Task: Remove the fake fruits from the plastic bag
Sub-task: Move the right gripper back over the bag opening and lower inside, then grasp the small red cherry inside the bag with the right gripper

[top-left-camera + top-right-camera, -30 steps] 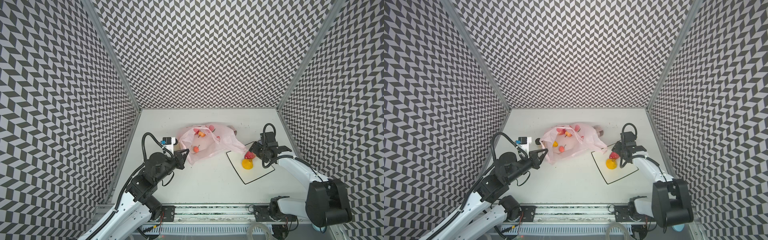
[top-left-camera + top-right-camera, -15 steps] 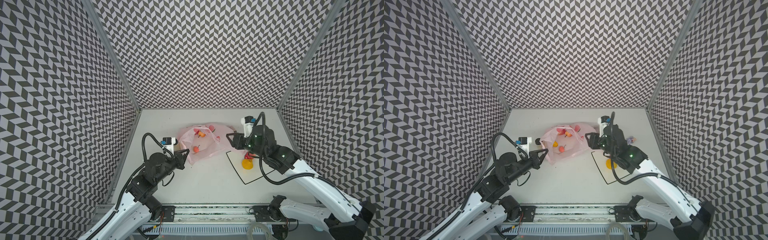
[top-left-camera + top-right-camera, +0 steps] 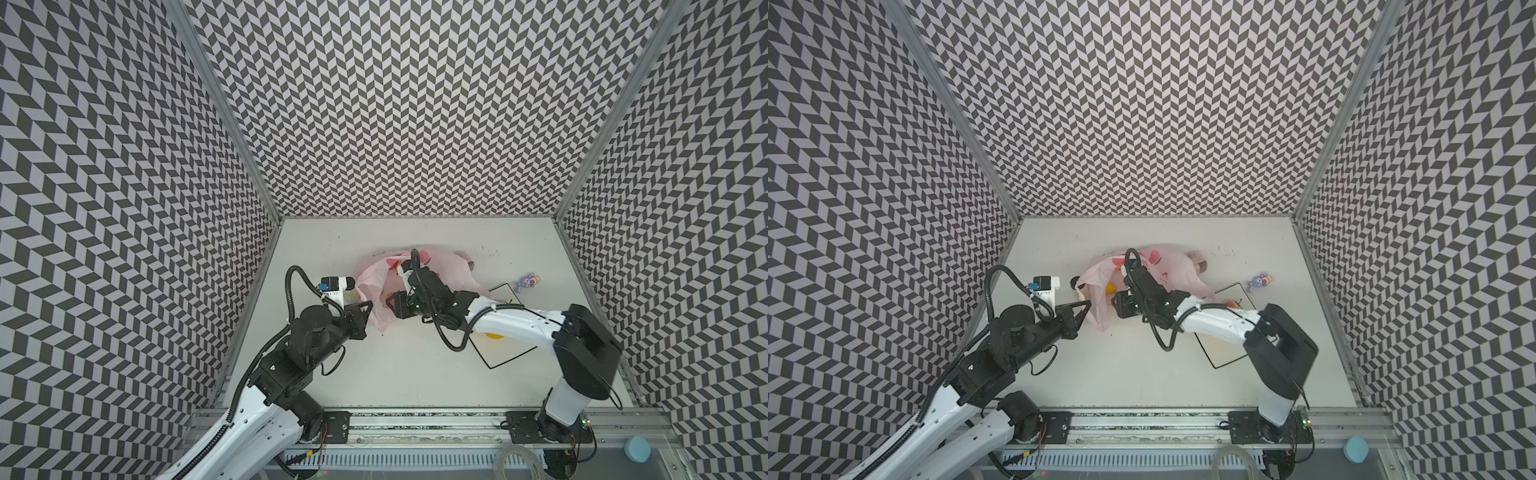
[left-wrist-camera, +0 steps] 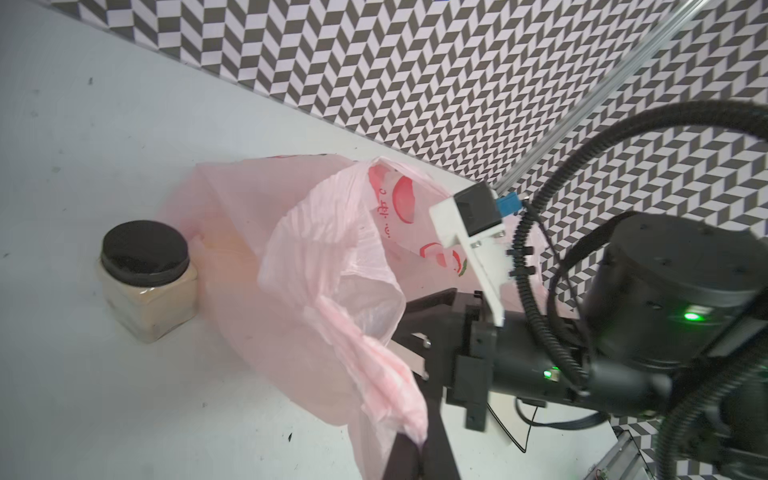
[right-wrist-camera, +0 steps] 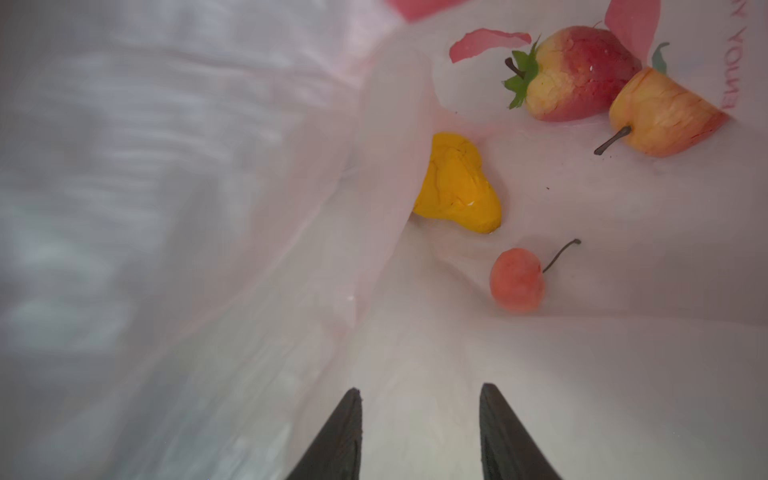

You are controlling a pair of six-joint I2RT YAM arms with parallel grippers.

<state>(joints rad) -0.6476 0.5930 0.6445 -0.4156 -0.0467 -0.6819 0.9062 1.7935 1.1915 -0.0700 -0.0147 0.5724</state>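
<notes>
Left jaws clenched on bag point(image 4: 316, 257) rim, probably handle, holding mouth up. Right jaws parted, empty, inside bag. Cherry point(image 5: 516, 279) nearest, ahead of tips, off centreline. Yellow fruit point(image 5: 457, 183) and strawberry point(image 5: 577, 75) beyond. Advance, straddle cherry body, avoid pinching film.

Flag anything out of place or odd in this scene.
Two non-fruit items stand out: a purple toy figure lies on the table beside the plate, apart from it, and a black-lidded jar stands right beside the plastic bag. Nothing looks spilled or damaged.
</notes>
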